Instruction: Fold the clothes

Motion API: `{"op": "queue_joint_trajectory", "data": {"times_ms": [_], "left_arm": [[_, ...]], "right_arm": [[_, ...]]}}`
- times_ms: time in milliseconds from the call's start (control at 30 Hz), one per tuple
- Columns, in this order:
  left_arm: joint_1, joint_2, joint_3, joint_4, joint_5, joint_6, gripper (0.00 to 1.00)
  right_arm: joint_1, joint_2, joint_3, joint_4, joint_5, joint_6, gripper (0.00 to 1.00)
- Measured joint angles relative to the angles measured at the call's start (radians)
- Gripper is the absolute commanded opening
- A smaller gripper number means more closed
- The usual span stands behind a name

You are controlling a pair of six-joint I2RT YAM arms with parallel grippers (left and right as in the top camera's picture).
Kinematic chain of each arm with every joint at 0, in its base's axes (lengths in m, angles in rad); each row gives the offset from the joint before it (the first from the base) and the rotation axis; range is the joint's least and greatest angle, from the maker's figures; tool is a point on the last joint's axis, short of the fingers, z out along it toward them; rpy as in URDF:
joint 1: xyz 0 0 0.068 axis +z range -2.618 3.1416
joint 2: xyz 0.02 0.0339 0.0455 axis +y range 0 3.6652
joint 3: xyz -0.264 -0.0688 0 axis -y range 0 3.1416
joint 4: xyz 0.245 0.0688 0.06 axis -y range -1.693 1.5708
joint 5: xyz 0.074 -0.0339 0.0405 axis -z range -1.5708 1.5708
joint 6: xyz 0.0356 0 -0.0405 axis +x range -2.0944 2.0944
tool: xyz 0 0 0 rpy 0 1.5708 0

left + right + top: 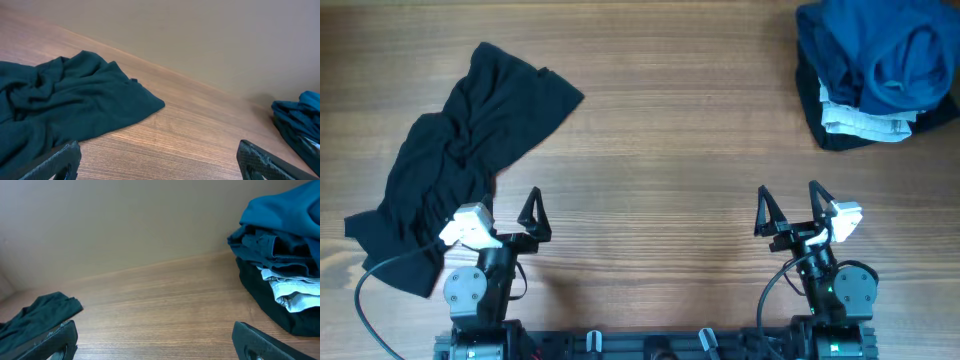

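Overhead straight down, wrist views low, sharing clothes (460,150)

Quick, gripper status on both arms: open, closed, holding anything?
Left gripper: open, holding nothing.
Right gripper: open, holding nothing.

Clothes (460,160) left, pile (875,70) far right
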Motion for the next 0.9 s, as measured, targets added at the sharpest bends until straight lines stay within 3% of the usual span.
{"op": "queue_joint_trajectory", "data": {"times_ms": [900], "left_arm": [[0.000,-0.052,0.000,0.000,0.000,0.000,1.00]], "right_arm": [[0.000,0.000,0.000,0.000,0.000,0.000,1.00]]}}
